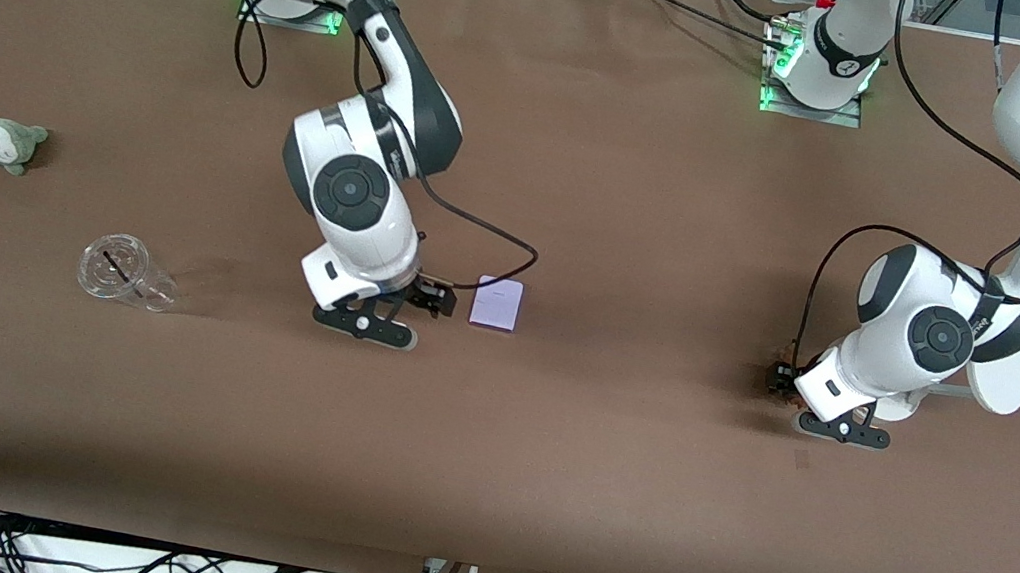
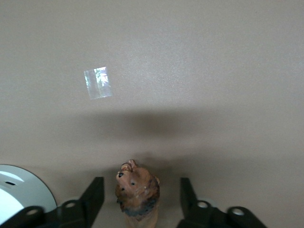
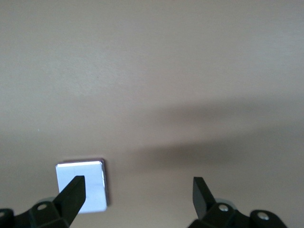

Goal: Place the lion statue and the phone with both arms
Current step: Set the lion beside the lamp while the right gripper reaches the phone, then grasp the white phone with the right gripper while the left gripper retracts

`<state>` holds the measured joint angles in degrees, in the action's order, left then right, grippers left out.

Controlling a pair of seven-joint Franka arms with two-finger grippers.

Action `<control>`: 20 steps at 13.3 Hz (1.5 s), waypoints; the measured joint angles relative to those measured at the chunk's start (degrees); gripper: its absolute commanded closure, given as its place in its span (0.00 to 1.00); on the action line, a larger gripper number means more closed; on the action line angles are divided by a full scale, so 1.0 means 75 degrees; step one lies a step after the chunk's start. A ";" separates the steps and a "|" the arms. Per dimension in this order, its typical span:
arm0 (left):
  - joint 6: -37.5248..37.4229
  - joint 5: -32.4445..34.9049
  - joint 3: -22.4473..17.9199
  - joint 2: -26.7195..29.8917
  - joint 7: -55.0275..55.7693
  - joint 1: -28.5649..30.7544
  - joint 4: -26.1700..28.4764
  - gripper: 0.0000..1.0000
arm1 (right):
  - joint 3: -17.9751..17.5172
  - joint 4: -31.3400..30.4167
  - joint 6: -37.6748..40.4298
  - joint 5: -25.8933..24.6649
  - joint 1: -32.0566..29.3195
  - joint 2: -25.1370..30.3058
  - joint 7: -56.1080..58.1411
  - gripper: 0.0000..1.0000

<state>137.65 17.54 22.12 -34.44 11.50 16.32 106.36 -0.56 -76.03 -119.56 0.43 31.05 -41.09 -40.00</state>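
Observation:
The lion statue [image 2: 137, 190], orange-brown with a darker mane, sits on the table between the two fingers of my left gripper [image 2: 141, 183], with a gap on each side. In the front view only a brown bit of the lion statue [image 1: 785, 395] shows under my left gripper [image 1: 779, 379], which is open and low over the table. The phone [image 1: 496, 303], a pale lavender slab, lies flat on the table. My right gripper [image 1: 437, 300] is open and raised beside the phone. In the right wrist view the phone [image 3: 95, 180] lies past one fingertip, outside the gap of the right gripper [image 3: 137, 183].
A white round stand with a disc [image 1: 996, 384] stands close beside the left gripper and shows in the left wrist view [image 2: 19, 190]. A clear plastic cup [image 1: 123, 271] lies on its side and a grey-green plush [image 1: 6, 141] sits toward the right arm's end. A tape patch [image 2: 98, 82] is on the table.

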 measured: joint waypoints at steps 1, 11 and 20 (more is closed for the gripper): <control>0.0000 0.0000 0.0001 0.0022 0.0015 0.0000 -0.0030 0.00 | -0.0042 0.0028 -0.0219 0.0050 -0.0001 -0.0124 0.0000 0.00; -0.4958 -0.0018 0.0843 0.1163 0.0028 -0.0017 -0.2848 0.00 | -0.0354 0.0129 -0.1467 0.0082 0.0549 -0.1218 0.0763 0.00; -0.7296 -0.1320 0.0405 0.1897 -0.1306 -0.0053 -0.4461 0.00 | -0.0356 0.0141 -0.1997 0.0082 0.0857 -0.1695 0.0762 0.00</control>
<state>82.92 7.64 25.15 -20.21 1.71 15.92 72.90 -3.22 -74.97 -134.54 1.04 37.48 -53.80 -34.29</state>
